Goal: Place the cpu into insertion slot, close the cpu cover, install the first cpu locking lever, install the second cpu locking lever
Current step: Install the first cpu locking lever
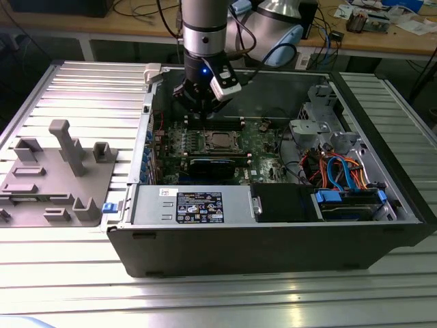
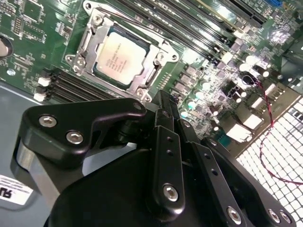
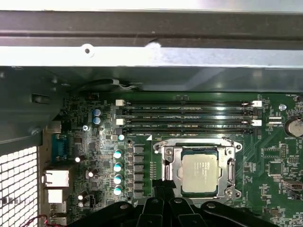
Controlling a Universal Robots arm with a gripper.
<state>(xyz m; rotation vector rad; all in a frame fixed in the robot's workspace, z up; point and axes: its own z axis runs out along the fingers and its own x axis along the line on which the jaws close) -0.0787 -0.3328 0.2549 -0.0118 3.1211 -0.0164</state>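
Observation:
The cpu (image 2: 119, 53) (image 3: 200, 172) (image 1: 220, 141) lies flat in the insertion slot (image 3: 198, 142) on the green board, silver top up. The cpu cover (image 2: 89, 39) (image 3: 169, 165) is folded down around it, so the chip shows through the window. My gripper (image 2: 163, 98) (image 3: 164, 185) (image 1: 204, 104) hangs above the board just beside the socket, toward the case's back wall. Its black fingers (image 2: 166, 142) are pressed together, shut on nothing. In both wrist views the fingertips end close to the socket's edge without touching the chip.
Long black memory slots (image 3: 189, 116) run beside the socket. The case's metal wall (image 3: 151, 56) stands close behind them. A power supply (image 1: 194, 205) and a drive bay with blue cables (image 1: 345, 174) fill the case's front and right. A grey fixture tray (image 1: 58, 174) sits outside on the exterior view's left.

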